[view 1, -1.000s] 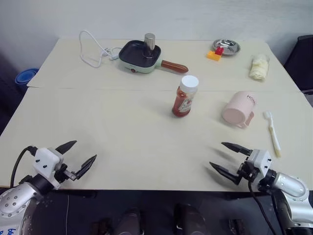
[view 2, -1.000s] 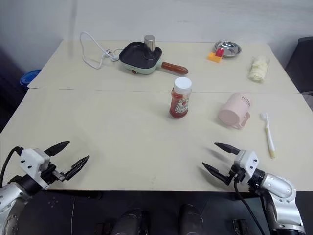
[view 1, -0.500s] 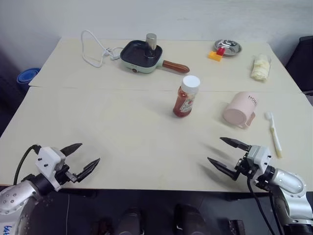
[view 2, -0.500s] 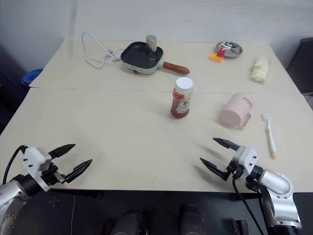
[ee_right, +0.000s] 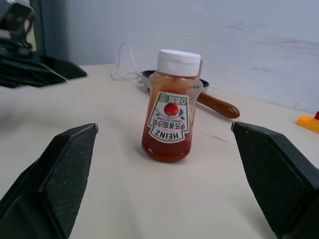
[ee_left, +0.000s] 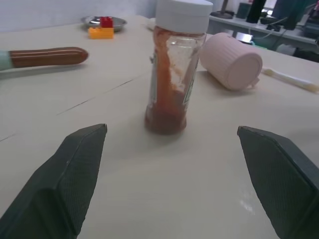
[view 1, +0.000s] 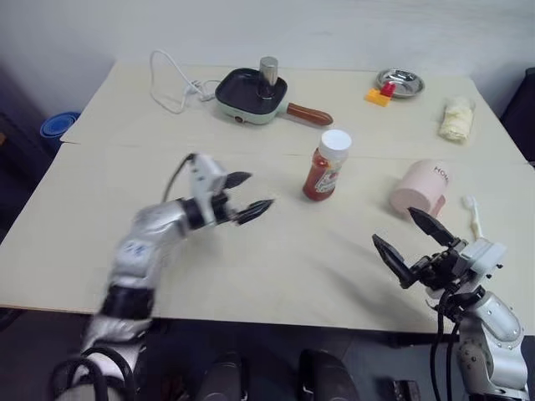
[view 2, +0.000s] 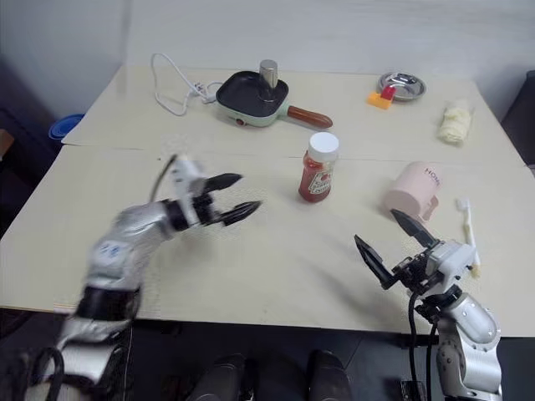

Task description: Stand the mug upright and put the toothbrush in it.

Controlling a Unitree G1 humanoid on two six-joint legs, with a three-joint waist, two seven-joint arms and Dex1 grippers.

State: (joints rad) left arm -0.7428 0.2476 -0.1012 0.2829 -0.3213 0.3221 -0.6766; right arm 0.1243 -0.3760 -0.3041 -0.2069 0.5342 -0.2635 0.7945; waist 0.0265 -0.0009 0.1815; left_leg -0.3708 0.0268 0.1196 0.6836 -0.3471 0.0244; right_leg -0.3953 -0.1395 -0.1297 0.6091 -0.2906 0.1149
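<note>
The setup was a pale wooden table (view 1: 251,251) against a plain light wall, with a fair bit of clutter on it: a little green pan (view 1: 247,90) with a white cord at the back, a metal dish (view 1: 401,82) with toy blocks, and a crumpled cloth (view 1: 456,119) off to the right. The mug (view 1: 419,187) was lying on its side toward the right, mouth pointing to the far right, and the toothbrush (view 1: 474,220) lay flat just beside it, closer to the table edge. The left gripper (view 1: 248,197) was out over the middle of the table, fingers spread wide and holding nothing, aimed more or less at the red sauce bottle (view 1: 326,165). The right gripper (view 1: 415,240) hovered near the front edge, also wide open and empty, just short of the mug. Biggest risk I could see: that bottle stood right between the left gripper and the mug, so a reach across would probably knock it over. Also the mug is round and on its side, so a sloppy pinch could roll it onto the toothbrush or shove the brush off the edge.
</note>
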